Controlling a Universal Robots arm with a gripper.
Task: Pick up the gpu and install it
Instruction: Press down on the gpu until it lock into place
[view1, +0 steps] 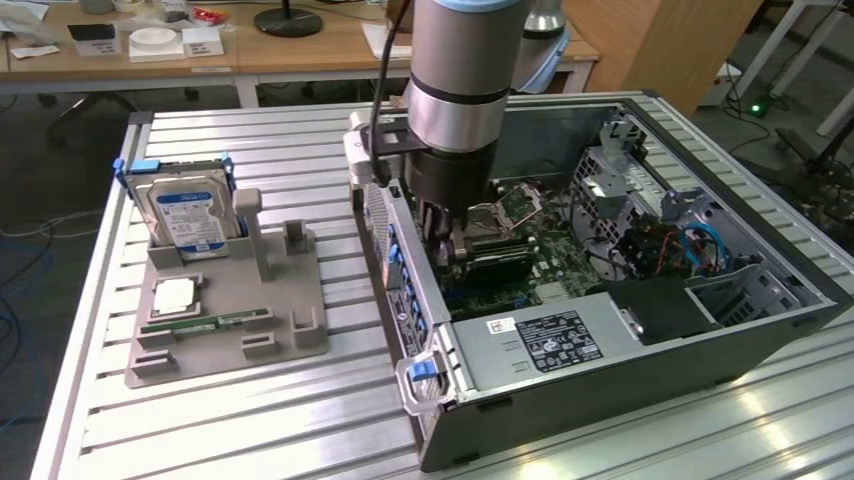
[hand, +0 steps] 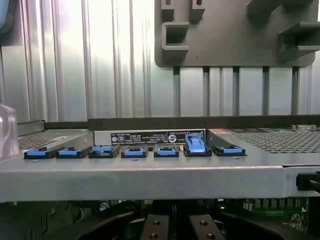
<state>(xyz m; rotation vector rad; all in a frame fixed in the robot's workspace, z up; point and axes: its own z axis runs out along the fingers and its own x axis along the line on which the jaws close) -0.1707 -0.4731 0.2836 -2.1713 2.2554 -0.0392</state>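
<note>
Now the gripper (view1: 451, 232) is reaching down inside the open computer case (view1: 747, 330), its fingers (hand: 156, 226) clenched together just above the motherboard (view1: 561, 262); the gpu (view1: 483, 262) is sitting low in the case beneath the gripper, near the slot wall with the blue clips (hand: 134, 151); whether the fingers are pinching it cannot be told; the grey holder tray (view1: 227, 335) is lying at the table's (view1: 280, 430) other side, carrying the hard drive (view1: 187, 215).

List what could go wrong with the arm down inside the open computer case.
1. The gripper sits low over the motherboard, so a slightly tilted push might stress the board.
2. The blue slot latches line the case wall beside the arm; drifting sideways may snag them.
</note>
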